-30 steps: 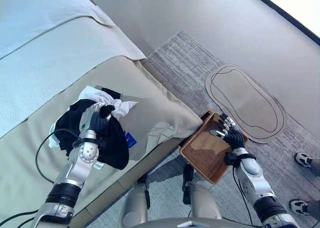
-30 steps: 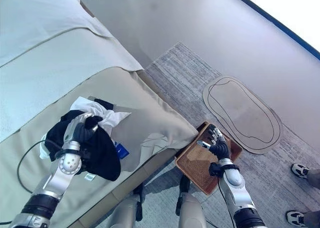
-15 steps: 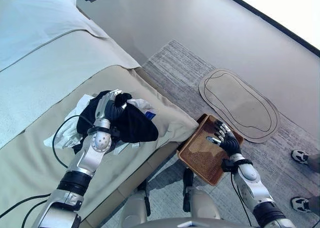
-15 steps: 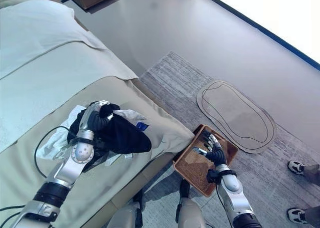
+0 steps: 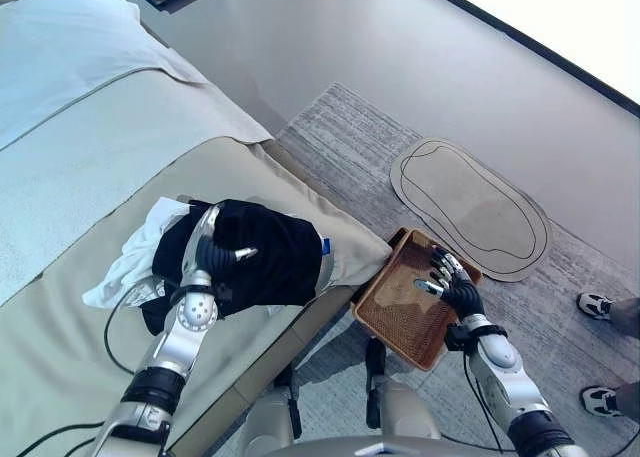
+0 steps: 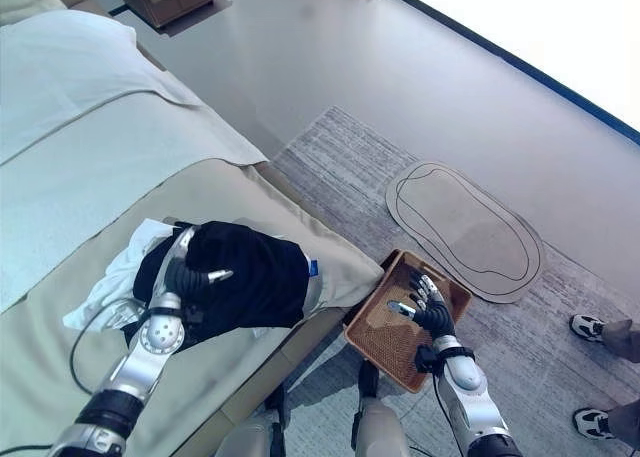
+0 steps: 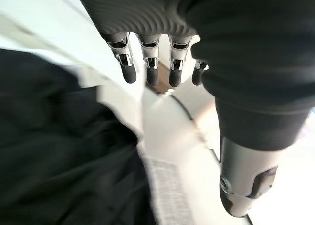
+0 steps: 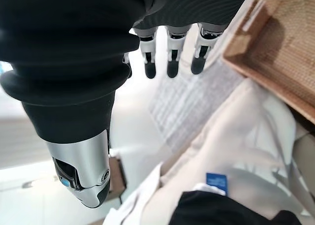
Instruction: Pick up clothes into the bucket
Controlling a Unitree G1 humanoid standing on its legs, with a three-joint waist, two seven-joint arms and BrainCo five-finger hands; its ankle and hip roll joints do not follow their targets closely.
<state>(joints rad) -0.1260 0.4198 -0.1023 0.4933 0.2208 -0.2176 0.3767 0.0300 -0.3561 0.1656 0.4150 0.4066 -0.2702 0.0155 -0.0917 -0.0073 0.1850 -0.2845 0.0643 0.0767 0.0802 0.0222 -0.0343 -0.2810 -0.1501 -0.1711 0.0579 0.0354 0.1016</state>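
Currently, the left hand (image 5: 213, 258) hovers above the black garment (image 5: 265, 257), fingers straight and spread clear of the fabric, not curled round it. This garment lies on the bed (image 5: 90, 157) near its edge, partly covering the white garment (image 5: 140, 252). Beside the bed, the brown woven basket (image 5: 400, 312) sits on the grey rug (image 5: 350, 137). Above the basket, the right hand (image 5: 452, 287) hovers, fingers extended and apart, holding nothing.

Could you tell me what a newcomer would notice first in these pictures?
Probably the black garment bunched on the beige bed near its edge, with the left hand above it and white cloth beside it. Next, the brown woven basket on the floor, with the right hand over it.
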